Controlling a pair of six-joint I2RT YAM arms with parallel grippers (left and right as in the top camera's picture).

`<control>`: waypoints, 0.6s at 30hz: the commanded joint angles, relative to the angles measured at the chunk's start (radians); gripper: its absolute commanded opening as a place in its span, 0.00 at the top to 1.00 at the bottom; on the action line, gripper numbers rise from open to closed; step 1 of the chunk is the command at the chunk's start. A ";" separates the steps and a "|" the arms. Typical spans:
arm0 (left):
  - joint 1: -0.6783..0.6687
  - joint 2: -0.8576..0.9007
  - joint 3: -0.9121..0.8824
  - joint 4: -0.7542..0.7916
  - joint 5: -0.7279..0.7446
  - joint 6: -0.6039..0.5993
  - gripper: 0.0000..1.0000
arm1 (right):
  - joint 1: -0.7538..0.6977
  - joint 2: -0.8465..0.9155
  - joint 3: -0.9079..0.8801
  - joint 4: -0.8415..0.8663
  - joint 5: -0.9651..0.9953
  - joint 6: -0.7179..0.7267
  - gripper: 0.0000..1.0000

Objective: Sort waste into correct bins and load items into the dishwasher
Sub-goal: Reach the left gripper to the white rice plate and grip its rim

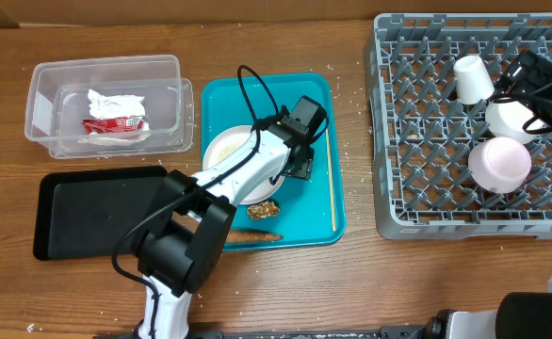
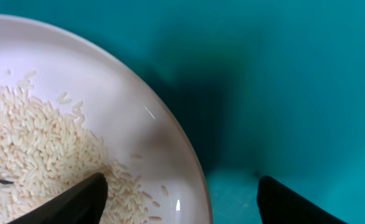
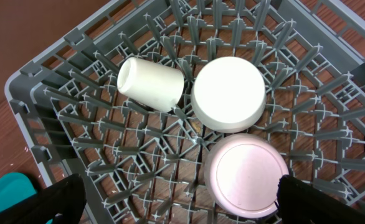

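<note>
- My left claw is spread wide and holding nothing. One finger's over the rice, the other's outside over the teal tray, so it straddles the plate rim, ready to pinch I guess.
- My right claw is wide open and empty above the rack, with the cup and bowls parked inside.

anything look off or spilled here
Yes. Loose rice grains are scattered on the wooden table between the teal tray and the rack. In the rack, the cup lies tipped on its side across the pegs.
</note>
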 commanded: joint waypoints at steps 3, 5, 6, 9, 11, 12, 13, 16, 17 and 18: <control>-0.005 0.004 0.013 0.006 0.001 0.039 0.30 | -0.002 -0.004 0.011 0.000 0.007 0.004 0.00; -0.006 0.004 0.011 0.006 0.000 0.054 0.32 | -0.002 -0.004 0.011 0.000 0.007 0.004 0.00; -0.008 0.004 0.010 0.006 0.000 0.054 0.33 | -0.002 -0.004 0.011 0.000 0.007 0.004 0.00; -0.013 0.004 0.008 0.006 0.000 0.053 0.38 | -0.002 -0.004 0.011 0.000 0.007 0.004 0.00; -0.019 0.004 0.008 0.006 -0.003 0.054 0.39 | -0.002 -0.004 0.011 0.000 0.007 0.004 0.00; -0.020 0.005 0.008 0.006 -0.003 0.054 0.39 | -0.002 -0.004 0.011 0.000 0.007 0.004 0.00; -0.022 0.005 0.008 0.006 -0.003 0.054 0.39 | -0.002 -0.004 0.011 0.000 0.007 0.004 0.00; -0.023 0.007 0.006 0.005 -0.003 0.053 0.39 | -0.002 -0.004 0.011 0.000 0.007 0.004 0.00; -0.023 0.010 0.006 0.005 -0.003 0.053 0.39 | -0.002 -0.004 0.011 0.000 0.007 0.004 0.00; -0.023 0.012 0.006 0.004 -0.003 0.053 0.40 | -0.002 -0.004 0.011 0.000 0.007 0.004 0.00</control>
